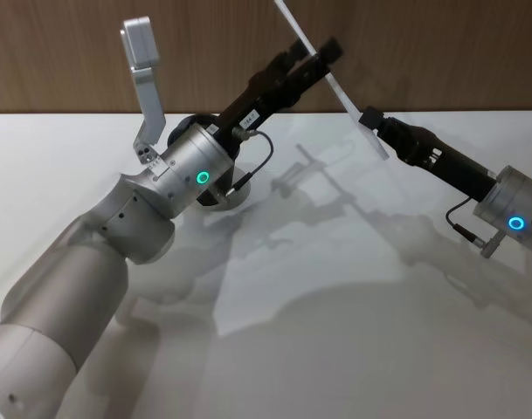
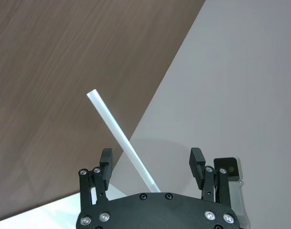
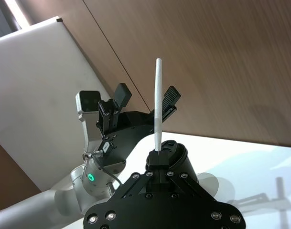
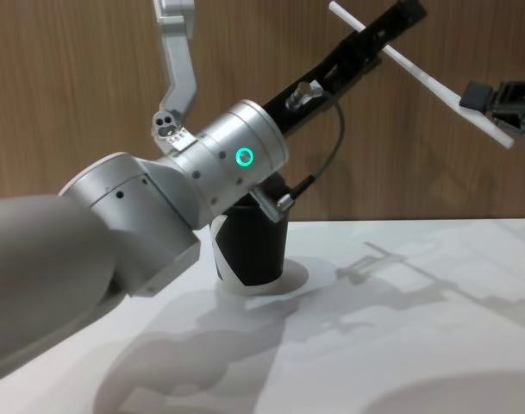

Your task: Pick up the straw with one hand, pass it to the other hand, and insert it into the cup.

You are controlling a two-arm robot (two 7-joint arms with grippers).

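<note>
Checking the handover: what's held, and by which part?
The long thin white straw, gripped near its lower end by the right gripper; the left gripper is open around it.

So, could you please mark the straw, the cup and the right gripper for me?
the straw (image 1: 345,98), head view, on the middle of its white shaft.
the cup (image 4: 255,248), chest view, on its black side wall.
the right gripper (image 1: 369,118), head view, between its fingers, which are shut on the straw.

The long, thin white plastic straw (image 1: 344,96) slants in the air, pinched near its lower end by the black right hand (image 1: 370,118) and passing between the parted fingers of the left hand (image 1: 315,48), while the small black paper cup (image 4: 253,246) with a white mark stands upright on the white counter (image 4: 400,345)
</note>
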